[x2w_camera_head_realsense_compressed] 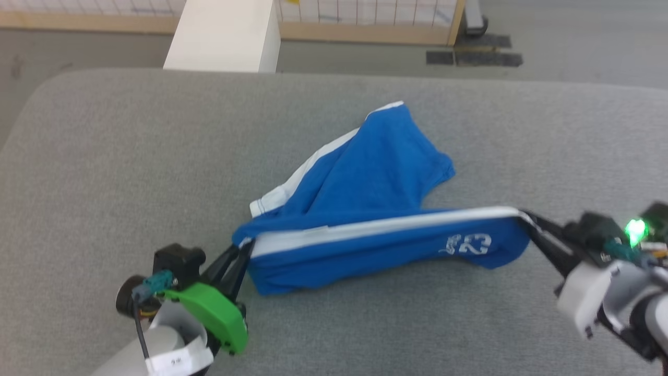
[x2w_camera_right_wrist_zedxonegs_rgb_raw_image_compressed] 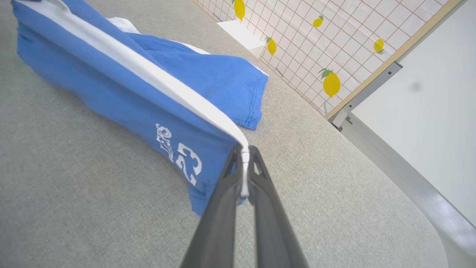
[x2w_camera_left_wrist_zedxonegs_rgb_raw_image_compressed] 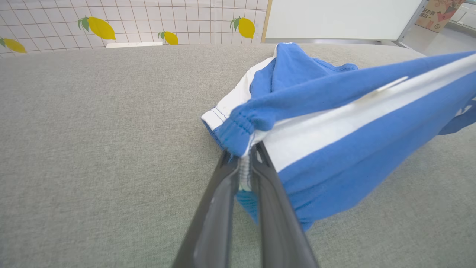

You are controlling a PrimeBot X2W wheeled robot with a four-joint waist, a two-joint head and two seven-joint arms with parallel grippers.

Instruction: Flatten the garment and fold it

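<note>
- The garment — blue shorts with a white stripe — is held stretched just above the grey padded surface, with one leg lying on it.
- The waistband end is pinched between the clenched fingers of the left gripper.
- The hem corner beside the white print is clamped by the right gripper.

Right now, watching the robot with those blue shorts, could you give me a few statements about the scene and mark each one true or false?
1. The left pincer and the right pincer are each shut on the blue shorts. True.
2. The shorts are neatly folded. False: they are bunched, pulled taut along a white stripe between the pincers.
3. The white number print lies near the right pincer. True.
4. The shorts rest on a wooden table. False: it is a grey fabric surface.
</note>
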